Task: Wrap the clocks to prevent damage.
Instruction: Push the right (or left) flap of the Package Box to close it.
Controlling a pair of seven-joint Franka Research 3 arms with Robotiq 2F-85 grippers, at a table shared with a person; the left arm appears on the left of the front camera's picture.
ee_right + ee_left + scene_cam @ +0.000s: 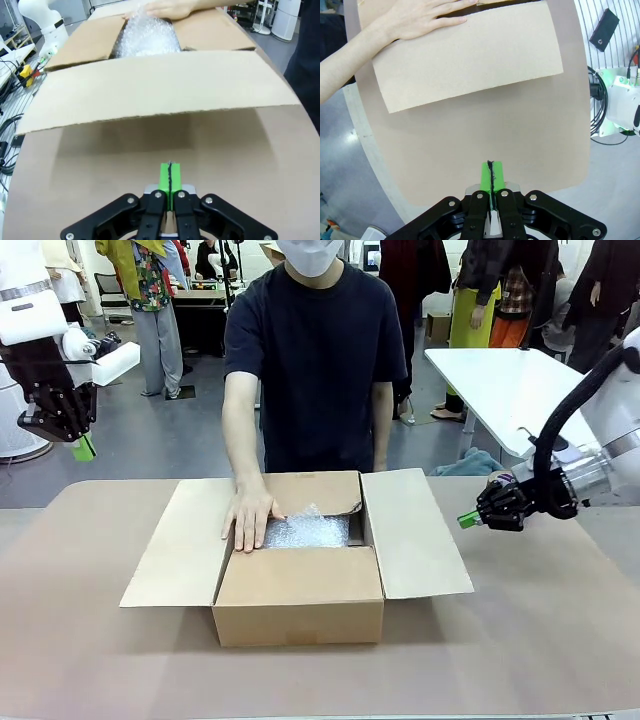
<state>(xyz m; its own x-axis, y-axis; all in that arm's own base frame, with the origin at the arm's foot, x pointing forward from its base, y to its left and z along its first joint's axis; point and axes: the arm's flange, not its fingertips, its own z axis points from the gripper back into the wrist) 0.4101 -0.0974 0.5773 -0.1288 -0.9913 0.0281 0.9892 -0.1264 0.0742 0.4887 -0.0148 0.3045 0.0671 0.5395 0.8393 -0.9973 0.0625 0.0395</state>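
Bubble-wrapped clocks point(305, 530) lie flat as one whitish bundle inside the open carton point(300, 605), low in the gap between the far flap and the near flap, which is folded in over the opening. The part of the bundle that shows runs with its long side across the carton from left to right; the near flap hides the rest, so its full length cannot be told. In the right wrist view the bundle point(147, 37) sits beyond the right flap, under the person's hand point(172, 7). That hand point(250, 520) lies flat with its fingers pointing toward the robot's side, resting on the near flap at the left edge of the opening and touching the wrap. The left and right flaps are spread out over the brown table point(520, 640). The right gripper point(468, 519) hangs just beside the right flap, aimed at the carton, its green pads pressed together on nothing. The left gripper point(85, 448) is held high, well apart from the carton, pointing down, its pads likewise together and empty.
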